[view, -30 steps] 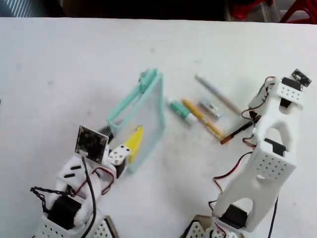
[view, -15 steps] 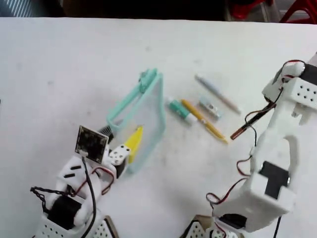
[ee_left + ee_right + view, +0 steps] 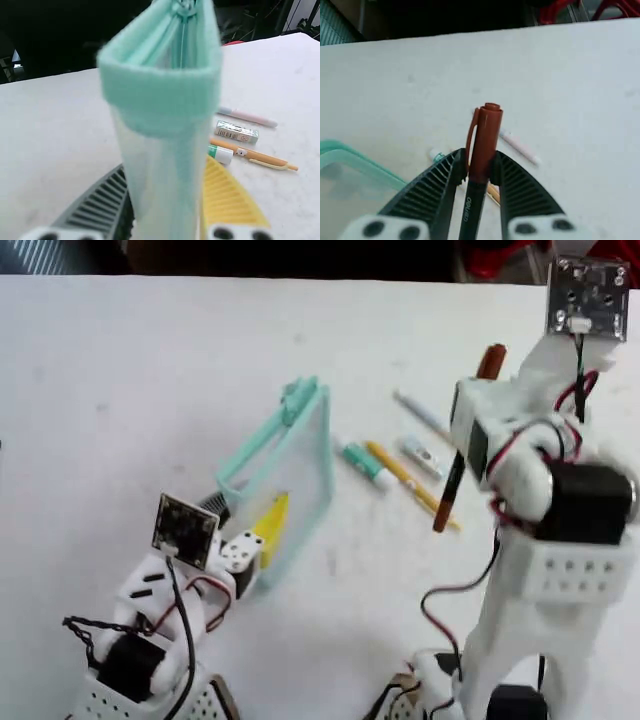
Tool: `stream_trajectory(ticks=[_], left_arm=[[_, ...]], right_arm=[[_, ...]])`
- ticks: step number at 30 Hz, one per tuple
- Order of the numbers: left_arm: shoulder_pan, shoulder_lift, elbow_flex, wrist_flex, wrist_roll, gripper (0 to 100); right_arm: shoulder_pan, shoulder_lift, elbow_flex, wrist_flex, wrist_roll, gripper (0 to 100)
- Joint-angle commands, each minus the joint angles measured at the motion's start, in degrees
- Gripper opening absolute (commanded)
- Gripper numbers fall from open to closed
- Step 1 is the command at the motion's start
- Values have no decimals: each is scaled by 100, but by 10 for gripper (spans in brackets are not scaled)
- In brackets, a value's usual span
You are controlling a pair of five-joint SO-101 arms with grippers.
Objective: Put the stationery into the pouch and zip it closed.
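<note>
my left arm [image 3: 150,625], my right arm [image 3: 545,575], white printed plastic dotted with holes, black servos [image 3: 590,505], red and black cables [image 3: 181,608]; left gripper [image 3: 165,175] ribbed grey and yellow, right gripper [image 3: 477,155] ribbed black

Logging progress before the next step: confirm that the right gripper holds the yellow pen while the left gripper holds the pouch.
Wrong pen: the right gripper is shut on the brown-capped black pen, as the right wrist view shows; the yellow pen lies on the table. The left gripper does hold the pouch.
</note>
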Motion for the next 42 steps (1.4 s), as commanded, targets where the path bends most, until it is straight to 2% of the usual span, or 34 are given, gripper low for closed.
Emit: stream_trajectory(ticks=[1,10,13,16,20,23,32,37,42], left_arm=[[66,-22,-62,-185,35,181],[66,-22,-53,-185,35,181],[66,-22,-44,-202,35,181],[66,-22,-35,-202,35,181],[66,-22,-35,-202,35,181],[66,-22,-35,-202,35,181],[66,-22,-35,-211,35,181],[75,-22,-35,-220,35,181],[75,-22,-35,-220,35,181]], right_arm=[[-400,-435,-114,22,97,17],[-919,-655,-141,-127,105,17],[-1138,-655,-167,-558,114,17],[-1613,-637,-237,-1253,554,17],[-2677,-611,-334,-1648,1160,17],[-3187,-699,-413,-1974,958,17],[-3512,-716,-580,-2774,-624,17],[-4004,-646,-325,-3336,-668,17],[-4013,-295,571,-4365,-668,17]])
